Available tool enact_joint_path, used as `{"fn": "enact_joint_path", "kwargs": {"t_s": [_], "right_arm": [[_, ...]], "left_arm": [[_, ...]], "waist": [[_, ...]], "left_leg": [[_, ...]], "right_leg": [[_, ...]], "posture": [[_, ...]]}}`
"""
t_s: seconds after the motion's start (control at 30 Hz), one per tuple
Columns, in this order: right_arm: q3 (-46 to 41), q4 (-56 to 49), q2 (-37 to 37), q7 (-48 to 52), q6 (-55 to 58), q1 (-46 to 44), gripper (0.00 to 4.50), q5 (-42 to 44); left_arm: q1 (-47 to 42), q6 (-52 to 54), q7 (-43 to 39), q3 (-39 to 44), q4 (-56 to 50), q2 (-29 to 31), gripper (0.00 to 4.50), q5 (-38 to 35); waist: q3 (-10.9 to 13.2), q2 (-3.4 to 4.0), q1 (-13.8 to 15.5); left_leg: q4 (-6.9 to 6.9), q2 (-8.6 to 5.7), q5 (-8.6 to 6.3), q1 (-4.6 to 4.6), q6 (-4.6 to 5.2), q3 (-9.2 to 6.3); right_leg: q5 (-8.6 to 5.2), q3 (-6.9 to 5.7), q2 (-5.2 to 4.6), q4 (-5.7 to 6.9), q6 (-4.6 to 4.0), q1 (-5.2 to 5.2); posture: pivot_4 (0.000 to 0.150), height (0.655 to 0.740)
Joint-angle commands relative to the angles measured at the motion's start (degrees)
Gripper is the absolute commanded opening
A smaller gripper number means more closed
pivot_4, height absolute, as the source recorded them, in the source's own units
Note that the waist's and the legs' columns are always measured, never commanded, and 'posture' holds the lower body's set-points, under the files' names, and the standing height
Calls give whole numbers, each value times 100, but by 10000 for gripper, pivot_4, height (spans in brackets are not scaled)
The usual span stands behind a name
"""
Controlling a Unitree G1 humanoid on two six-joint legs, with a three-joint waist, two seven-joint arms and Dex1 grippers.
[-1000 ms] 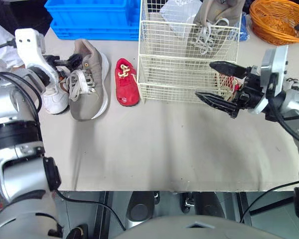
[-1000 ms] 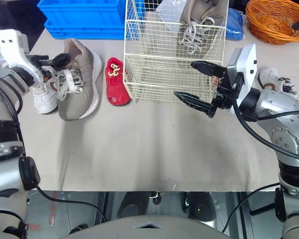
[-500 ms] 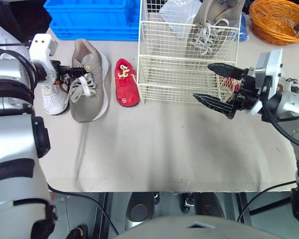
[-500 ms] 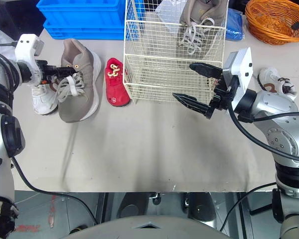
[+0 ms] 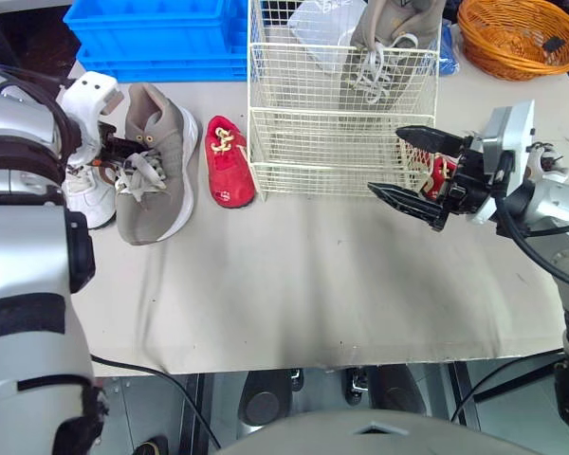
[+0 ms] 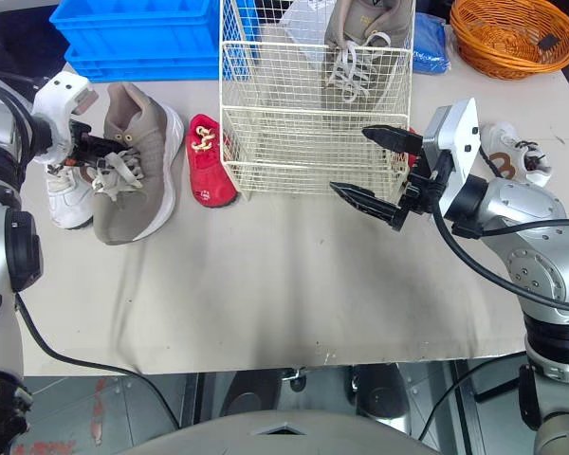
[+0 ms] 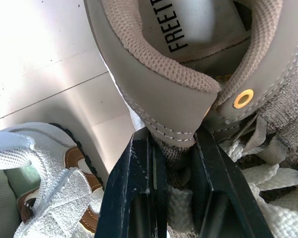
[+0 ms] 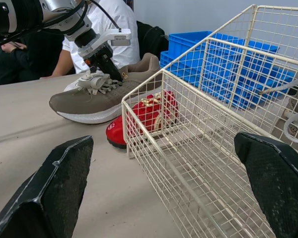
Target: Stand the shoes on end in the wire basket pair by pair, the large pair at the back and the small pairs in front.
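A large grey shoe [image 5: 154, 171] lies on its sole at the table's left. My left gripper [image 5: 121, 150] is shut on its tongue; the left wrist view shows both black fingers [image 7: 139, 198] pinching the tongue just under the padded edge. A small white shoe [image 5: 85, 190] lies to its left and a small red shoe [image 5: 226, 161] to its right. The wire basket [image 5: 341, 142] holds the other large grey shoe [image 5: 387, 38] upright at the back. My right gripper [image 5: 412, 166] hovers open by the basket's front right corner, near a second red shoe [image 5: 440, 176].
A blue crate [image 5: 161, 33] stands behind the shoes, an orange woven basket [image 5: 517, 33] at the back right. Another small white shoe [image 6: 507, 156] lies behind my right arm. A person in a white shirt [image 8: 109, 25] sits beyond the table's left side.
My left gripper has closed onto the grey shoe's tongue. The camera has shifted a little. The right gripper stays open in about the same place.
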Motion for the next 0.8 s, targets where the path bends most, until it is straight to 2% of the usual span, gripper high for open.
{"fn": "enact_joint_path", "kwargs": {"t_s": [0.03, 0.33, 0.53, 0.8], "right_arm": [[-174, -174, 11, 26, -71, -42, 45000, 109], [-210, 72, 160, 179, -86, -324, 45000, 347], [-236, 200, 255, 364, -116, -471, 45000, 555], [-370, 355, 454, 324, -211, -653, 45000, 687]], "left_arm": [[128, 196, -105, 104, 324, 41, 2745, 76], [-257, 3, 662, 1324, 137, 527, 2737, -669], [-805, -311, 1224, 2263, -239, 770, 2737, -1392], [-1252, -767, 1490, 3132, -1183, 424, 2737, -2325]], "waist": [[0, 0, 1], [10, -21, 5], [15, -56, 51], [18, -67, 59]], "left_leg": [[0, 0, 0, 0, 0, 0], [2, 1, 0, -22, 0, -4], [37, 0, 1, -106, 0, -24], [89, -7, 1, -133, 1, -61]], "right_leg": [[0, 0, -1, 0, 0, 0], [0, -6, -1, 8, 0, -21], [1, -33, -2, 18, -1, -80], [1, -72, -11, 42, 0, -74]], "posture": [[1500, 6860], [1500, 6860], [1500, 6860], [1500, 6860]]}}
